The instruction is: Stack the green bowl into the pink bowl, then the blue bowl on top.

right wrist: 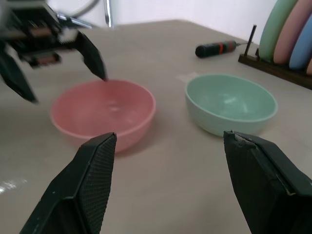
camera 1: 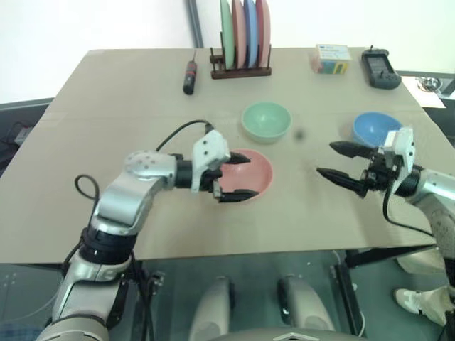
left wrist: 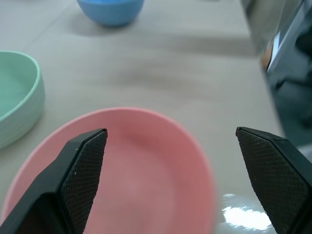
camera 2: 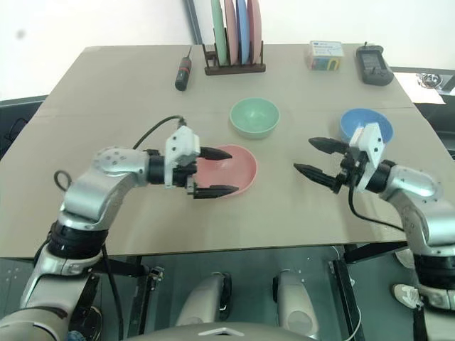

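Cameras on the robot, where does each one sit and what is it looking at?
Head eyes: high up, looking down at the table; both arms show, left gripper open at the pink bowl, right gripper open.
Left wrist: looks past its fingers across the pink bowl.
Right wrist: looks past its fingers at the pink bowl and green bowl.
Shared: both wrist views show those two bowls.

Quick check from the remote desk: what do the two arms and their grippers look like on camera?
Both arms are silver-grey metal with rounded joint housings. Each wrist carries a white block, and a black cable loops along each forearm. The left gripper and right gripper each have two black, pointed fingers whose inner pads are cross-hatched.
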Motion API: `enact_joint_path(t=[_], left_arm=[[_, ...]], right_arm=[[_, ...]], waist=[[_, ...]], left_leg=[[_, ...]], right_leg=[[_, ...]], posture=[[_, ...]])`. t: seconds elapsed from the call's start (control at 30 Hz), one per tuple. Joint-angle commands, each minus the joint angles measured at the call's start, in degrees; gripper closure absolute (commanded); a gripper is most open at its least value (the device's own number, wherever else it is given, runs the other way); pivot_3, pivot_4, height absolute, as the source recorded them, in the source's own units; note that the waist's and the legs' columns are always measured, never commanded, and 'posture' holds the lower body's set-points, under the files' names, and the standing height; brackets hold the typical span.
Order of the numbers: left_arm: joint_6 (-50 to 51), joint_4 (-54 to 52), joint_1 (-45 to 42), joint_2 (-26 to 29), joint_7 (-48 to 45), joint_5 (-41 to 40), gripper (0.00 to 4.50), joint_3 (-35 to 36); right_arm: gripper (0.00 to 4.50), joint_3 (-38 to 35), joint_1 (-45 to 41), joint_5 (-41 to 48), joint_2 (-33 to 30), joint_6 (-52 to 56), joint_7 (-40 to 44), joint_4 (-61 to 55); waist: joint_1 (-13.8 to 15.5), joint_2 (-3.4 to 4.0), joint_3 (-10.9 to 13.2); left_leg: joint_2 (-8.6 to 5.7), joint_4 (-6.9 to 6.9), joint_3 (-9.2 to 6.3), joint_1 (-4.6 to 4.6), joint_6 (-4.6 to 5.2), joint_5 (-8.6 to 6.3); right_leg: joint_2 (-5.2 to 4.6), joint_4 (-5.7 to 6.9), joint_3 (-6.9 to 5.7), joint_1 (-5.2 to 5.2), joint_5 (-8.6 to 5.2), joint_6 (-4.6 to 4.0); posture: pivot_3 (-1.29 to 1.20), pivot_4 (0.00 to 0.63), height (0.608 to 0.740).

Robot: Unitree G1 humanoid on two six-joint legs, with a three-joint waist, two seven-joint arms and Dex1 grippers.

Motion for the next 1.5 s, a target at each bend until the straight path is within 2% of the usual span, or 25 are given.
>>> enact_joint_path(t=[0.03, 0.17, 0.3, 0.5, 0.73, 0.87, 0.97, 1.03, 1.07, 1.1, 1.13, 1.17, 1.2, 1.23, 1.4, 1.5], left_arm=[[4.3, -6.2, 2.3, 0.5, 3.3, -8.5, 0.02, 8.9], [8.3, -9.2, 7.3, 0.6, 8.9, -14.7, 0.02, 16.9], [9.3, -12.2, 16.6, 0.3, 14.2, -18.1, 0.02, 26.1], [7.0, -14.8, 26.8, -1.3, 21.3, -20.3, 0.02, 35.6], [3.3, -19.6, 36.7, -5.3, 25.7, -23.1, 0.02, 41.5], [-0.7, -20.8, 40.5, -7.3, 25.7, -24.1, 0.02, 44.1], [-3.6, -20.9, 41.6, -7.3, 26.2, -24.3, 0.00, 44.8], [-5.0, -20.7, 42.9, -6.9, 25.4, -24.2, 0.00, 44.6], [-5.6, -20.5, 43.4, -6.7, 25.3, -24.3, 0.00, 44.5], [-6.1, -20.3, 43.7, -6.5, 25.4, -24.5, 0.00, 44.4], [-6.6, -20.0, 44.0, -6.3, 25.3, -24.4, 0.00, 44.2], [-6.9, -19.7, 44.3, -6.1, 25.2, -24.3, 0.00, 44.0], [-7.3, -19.4, 44.5, -5.9, 25.1, -24.0, 0.00, 43.7], [-7.6, -19.2, 44.6, -5.8, 25.1, -23.8, 0.00, 43.4], [-8.9, -18.2, 44.9, -5.0, 24.7, -23.8, 0.00, 42.4], [-9.3, -17.1, 44.5, -4.0, 24.3, -23.5, 0.00, 41.3]], right_arm=[[0.86, 5.6, -7.8, -7.7, -1.6, -3.4, 3.0, 7.1], [0.86, 13.6, -18.8, -19.5, 0.5, -13.9, 4.2, 21.4], [0.86, 20.5, -29.7, -28.5, 6.6, -24.9, 4.3, 36.1], [0.86, 26.2, -41.9, -39.6, 13.9, -38.3, -2.0, 56.6], [0.86, 29.6, -50.4, -48.1, 20.7, -42.9, -10.1, 72.1], [0.86, 31.3, -52.3, -51.8, 24.0, -40.6, -13.4, 77.0], [1.67, 31.5, -53.4, -53.6, 25.4, -40.2, -15.2, 79.1], [2.40, 31.1, -53.9, -54.2, 26.1, -39.8, -15.4, 80.0], [2.96, 31.1, -54.1, -54.5, 26.4, -39.7, -15.6, 80.2], [3.19, 31.0, -54.2, -54.9, 26.5, -39.8, -15.9, 80.5], [3.78, 31.0, -54.3, -55.2, 26.6, -39.8, -16.0, 80.6], [3.88, 30.8, -54.4, -55.3, 26.7, -39.8, -16.0, 80.7], [4.27, 30.5, -54.5, -55.2, 26.8, -39.7, -15.9, 80.8], [4.44, 30.4, -54.5, -55.2, 26.9, -39.6, -15.8, 80.9], [4.44, 29.0, -54.5, -54.2, 26.5, -40.5, -13.4, 80.2], [4.44, 27.1, -55.0, -51.8, 25.7, -42.6, -8.4, 77.5]], waist=[[0.1, 0.00, 0.0], [0.1, -0.01, 0.0], [-0.5, -0.02, 0.0], [0.0, -0.04, 0.1], [0.0, -0.07, 0.1], [-0.2, -0.06, 0.1], [-0.3, -0.06, 0.0], [-0.2, -0.03, 0.1], [-0.3, -0.03, 0.1], [-0.3, -0.03, 0.1], [-0.2, -0.03, 0.1], [-0.1, -0.03, 0.1], [-0.1, -0.03, 0.1], [-0.1, -0.03, 0.1], [-0.2, -0.03, 0.1], [-0.3, -0.02, 0.1]], left_leg=[[0.00, 0.00, -0.03, 0.00, 0.00, 0.00], [-0.01, -0.01, 0.00, -0.03, 0.00, 0.00], [0.00, -0.05, 0.10, -0.05, -0.01, 0.00], [0.00, -0.08, 0.02, -0.07, -0.02, 0.00], [-0.06, -0.13, 0.03, -0.03, -0.04, 0.00], [-0.06, -0.15, 0.00, -0.01, -0.05, 0.00], [-0.06, -0.16, -0.02, -0.03, -0.05, 0.00], [-0.05, -0.17, -0.04, -0.02, -0.05, 0.00], [-0.05, -0.18, -0.02, -0.02, -0.05, 0.00], [-0.06, -0.17, -0.01, -0.03, -0.05, 0.00], [-0.06, -0.17, -0.01, -0.03, -0.05, 0.00], [-0.06, -0.17, -0.01, -0.03, -0.05, 0.00], [-0.06, -0.18, -0.04, -0.03, -0.05, 0.00], [-0.06, -0.18, -0.03, -0.03, -0.05, 0.00], [-0.06, -0.19, -0.02, -0.03, -0.05, 0.00], [-0.06, -0.20, -0.02, -0.03, -0.04, 0.00]], right_leg=[[0.01, 0.00, -0.03, 0.00, 0.00, 0.00], [0.00, -0.03, 0.00, -0.01, 0.04, -0.06], [-0.02, -0.06, 0.10, -0.08, 0.11, -0.18], [-0.03, -0.07, 0.03, -0.09, 0.12, -0.21], [-0.13, -0.09, 0.02, -0.06, 0.12, -0.24], [-0.12, -0.06, -0.01, -0.06, 0.12, -0.27], [-0.11, -0.06, -0.03, -0.08, 0.11, -0.27], [-0.10, -0.05, -0.05, -0.10, 0.11, -0.28], [-0.10, -0.05, -0.03, -0.10, 0.11, -0.28], [-0.10, -0.06, -0.02, -0.10, 0.11, -0.28], [-0.10, -0.07, -0.03, -0.09, 0.09, -0.32], [-0.10, -0.07, -0.03, -0.09, 0.08, -0.33], [-0.10, -0.07, -0.05, -0.09, 0.05, -0.38], [-0.10, -0.07, -0.06, -0.09, 0.01, -0.44], [-0.09, -0.07, -0.04, -0.10, 0.00, -0.47], [-0.09, -0.07, -0.04, -0.10, 0.00, -0.46]], posture=[[0.00, 0.150, 0.740], [0.00, 0.150, 0.740], [0.00, 0.150, 0.740], [0.00, 0.150, 0.740], [0.00, 0.150, 0.740], [0.00, 0.150, 0.740], [0.00, 0.150, 0.740], [0.00, 0.150, 0.740], [0.00, 0.150, 0.740], [0.00, 0.150, 0.740], [0.00, 0.150, 0.740], [0.00, 0.150, 0.740], [0.00, 0.150, 0.740], [0.00, 0.150, 0.740], [0.00, 0.150, 0.740], [0.00, 0.150, 0.740]])
